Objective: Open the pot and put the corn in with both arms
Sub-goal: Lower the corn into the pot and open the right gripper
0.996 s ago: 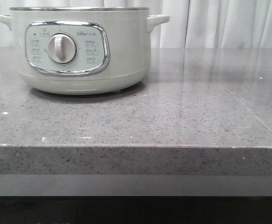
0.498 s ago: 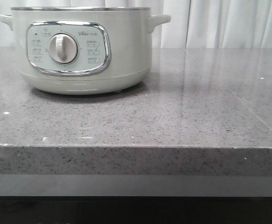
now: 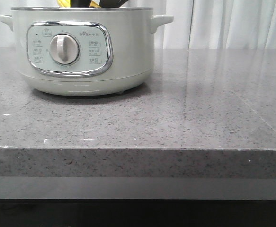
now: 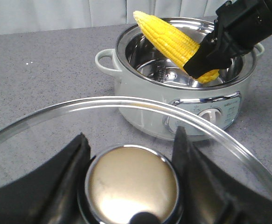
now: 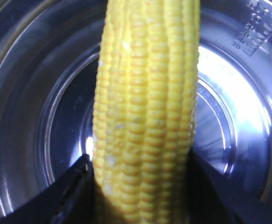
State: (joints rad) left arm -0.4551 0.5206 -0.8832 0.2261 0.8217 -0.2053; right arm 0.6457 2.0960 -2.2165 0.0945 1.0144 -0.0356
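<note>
In the left wrist view, a glass lid [image 4: 126, 121] is held by its brass-coloured knob [image 4: 132, 184], on which the left gripper [image 4: 131, 172] is clamped; the lid's near part is cut off by the frame. Beyond it the pot [image 4: 140, 109] is seen open on the grey speckled counter [image 4: 42, 70], its steel bowl bare. Over the opening the corn [image 4: 173, 39], bright yellow and tapered, is gripped near its thick end by the right gripper [image 5: 138, 186], tilted above the rim. From the front only a yellow sliver is seen over the rim. Bare counter lies right of the pot.

Setting: kitchen-style mock-up.
Speckled grey stone surface [image 3: 175, 123]; pale electric pot [image 3: 128, 56] with dial panel; white pleated curtains [image 3: 232, 23] as backdrop.
</note>
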